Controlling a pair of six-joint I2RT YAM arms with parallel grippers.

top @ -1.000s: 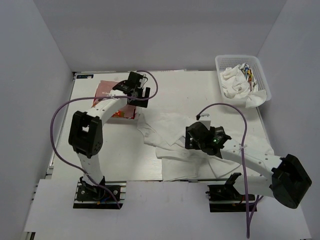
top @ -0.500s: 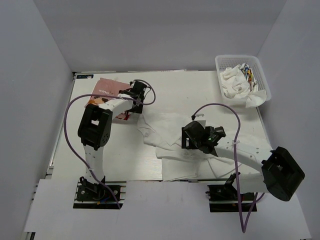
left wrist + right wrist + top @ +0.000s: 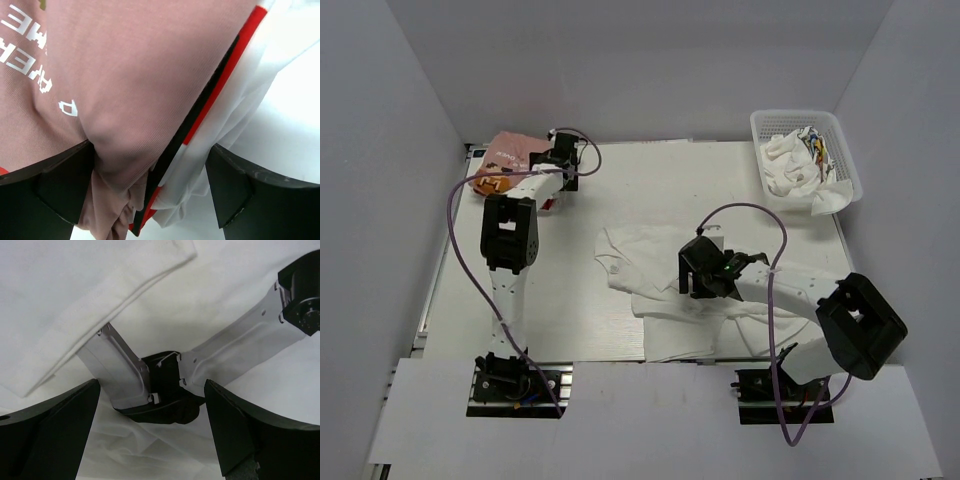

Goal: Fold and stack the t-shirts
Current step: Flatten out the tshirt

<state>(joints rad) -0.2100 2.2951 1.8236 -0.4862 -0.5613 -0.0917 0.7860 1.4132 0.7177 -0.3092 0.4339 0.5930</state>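
Observation:
The pink t-shirt (image 3: 506,148) lies bunched at the table's back left corner, its orange print (image 3: 490,183) showing. My left gripper (image 3: 563,165) is right beside it. In the left wrist view the pink cloth (image 3: 125,80) and a white cloth with a red and black stripe (image 3: 235,75) fill the gap of the left gripper (image 3: 150,200), whose jaws stand wide apart. The large white t-shirt (image 3: 655,265) lies rumpled in the middle. My right gripper (image 3: 692,280) hovers open over it, holding nothing. The right wrist view shows a hem of the white shirt (image 3: 75,300) beyond the left jaw of the right gripper (image 3: 150,440).
A white lattice basket (image 3: 848,150) holding white cloth with a colourful print stands at the back right. A grey and black jointed thing crosses the right wrist view. Grey walls close in the table on three sides.
My left arm moved further towards the back left corner, and the pink shirt went with it. My right gripper shifted slightly left over the white shirt.

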